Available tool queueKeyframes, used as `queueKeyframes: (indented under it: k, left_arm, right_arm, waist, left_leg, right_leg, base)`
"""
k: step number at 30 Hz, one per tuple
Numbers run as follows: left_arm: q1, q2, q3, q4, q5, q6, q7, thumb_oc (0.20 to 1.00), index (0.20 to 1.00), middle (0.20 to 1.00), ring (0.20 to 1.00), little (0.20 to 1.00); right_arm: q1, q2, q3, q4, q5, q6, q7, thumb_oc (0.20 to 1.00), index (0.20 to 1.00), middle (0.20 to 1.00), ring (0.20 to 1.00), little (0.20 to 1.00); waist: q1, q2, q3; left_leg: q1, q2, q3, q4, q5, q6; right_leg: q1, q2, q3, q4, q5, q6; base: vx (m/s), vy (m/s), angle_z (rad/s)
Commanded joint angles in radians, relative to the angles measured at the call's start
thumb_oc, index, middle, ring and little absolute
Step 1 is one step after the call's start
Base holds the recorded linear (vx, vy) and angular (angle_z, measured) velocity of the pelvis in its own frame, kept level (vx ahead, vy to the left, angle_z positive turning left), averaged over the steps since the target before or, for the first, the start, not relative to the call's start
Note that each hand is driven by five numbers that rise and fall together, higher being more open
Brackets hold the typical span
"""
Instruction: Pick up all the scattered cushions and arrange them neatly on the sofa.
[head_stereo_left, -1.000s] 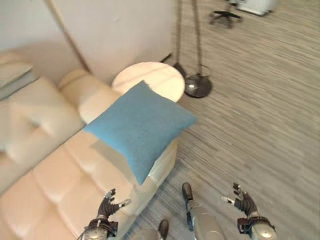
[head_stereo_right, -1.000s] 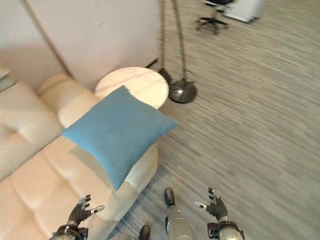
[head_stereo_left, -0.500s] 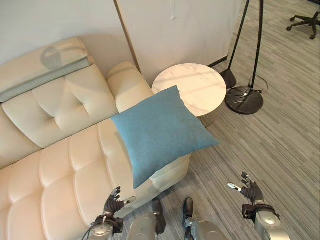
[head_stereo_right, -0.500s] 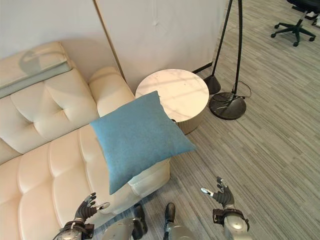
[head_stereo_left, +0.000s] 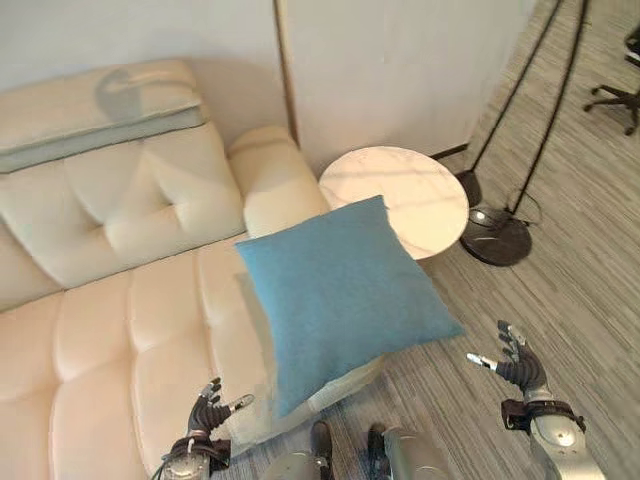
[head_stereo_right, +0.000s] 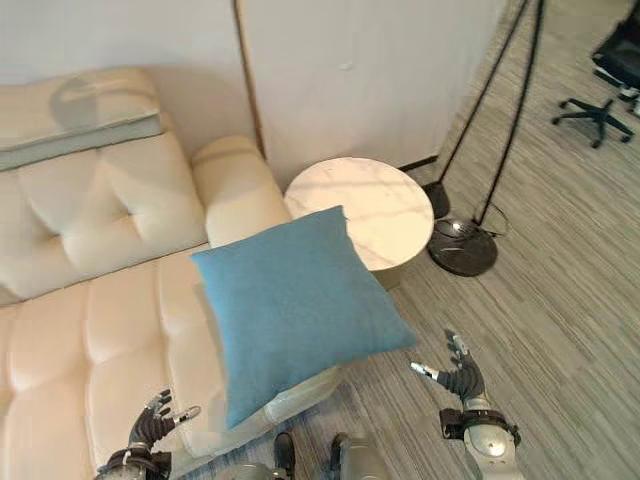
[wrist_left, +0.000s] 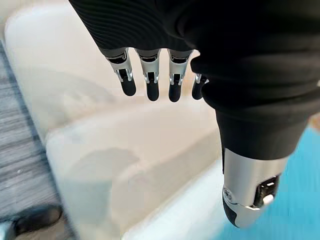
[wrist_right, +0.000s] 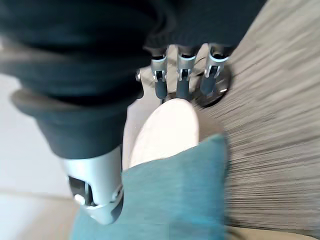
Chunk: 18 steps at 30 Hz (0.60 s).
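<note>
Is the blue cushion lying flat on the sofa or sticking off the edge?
Sticking off. The cushion rests on the sofa end, its corner jutting out over the floor, beside the round table.

Silver arms, dark-capped fingers.
The left hand (head_stereo_left: 205, 418) and right hand (head_stereo_left: 517, 367) both show silver fingers with dark tips; a dark ribbed cover wraps each hand's back and wrist, and the thumb is bare silver metal with a small screw near its dark tip.

The left robot hand (head_stereo_left: 205, 412) is low, fingers spread and relaxed, holding nothing. The right robot hand (head_stereo_left: 517, 366) is likewise open-fingered and empty, its wrist raised.
</note>
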Motion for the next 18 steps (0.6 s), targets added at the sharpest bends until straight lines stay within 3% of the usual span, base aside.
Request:
queueKeyframes:
  k: [1,9,17,18]
  left_arm:
    - [0.024,0.044,0.030,-0.089,-0.045,-0.054,0.018,1.000,1.000,1.000,1.000,1.000]
    - [-0.050,0.048,0.003,-0.151,-0.117,-0.074,0.032,1.000,1.000,1.000,1.000,1.000]
    - [-0.358,0.021,-0.200,-0.110,-0.199,-0.097,0.096,1.000,1.000,1.000,1.000,1.000]
    - [-0.484,0.009,-0.254,-0.038,-0.210,-0.098,0.120,1.000,1.000,1.000,1.000,1.000]
  right_arm:
    - [-0.036,-0.041,-0.059,-0.035,-0.036,-0.037,-0.036,1.000,1.000,1.000,1.000,1.000]
    - [-0.156,-0.117,-0.016,-0.014,-0.050,-0.011,-0.062,1.000,1.000,1.000,1.000,1.000]
    - [-0.473,-0.072,0.243,0.224,0.149,0.011,-0.069,1.000,1.000,1.000,1.000,1.000]
    - [-0.598,-0.055,0.321,0.310,0.173,0.016,-0.081,1.000,1.000,1.000,1.000,1.000]
  waist:
    - [0.011,-0.043,0.011]
    - [0.030,-0.035,0.002]
    - [0.043,-0.031,0.088]
    - [0.043,-0.036,0.112]
  left_leg:
    - [-0.008,0.018,0.014,0.052,-0.077,-0.064]
    - [-0.048,0.032,-0.006,-0.042,-0.008,-0.099]
    - [-0.184,0.043,-0.025,-0.066,0.060,-0.130]
    - [-0.216,0.045,-0.027,-0.073,0.079,-0.138]
  right_leg:
    - [0.128,-0.023,-0.022,-0.187,0.139,0.049]
    - [0.148,-0.009,-0.072,-0.303,0.182,0.036]
    - [0.023,0.001,-0.103,-0.300,0.211,0.020]
    - [-0.007,0.004,-0.106,-0.299,0.221,0.020]
  base:
    - [0.05,-0.129,0.95]
    - [-0.02,-0.110,0.22]
    - [-0.13,-0.041,0.17]
    - [-0.09,-0.023,0.03]
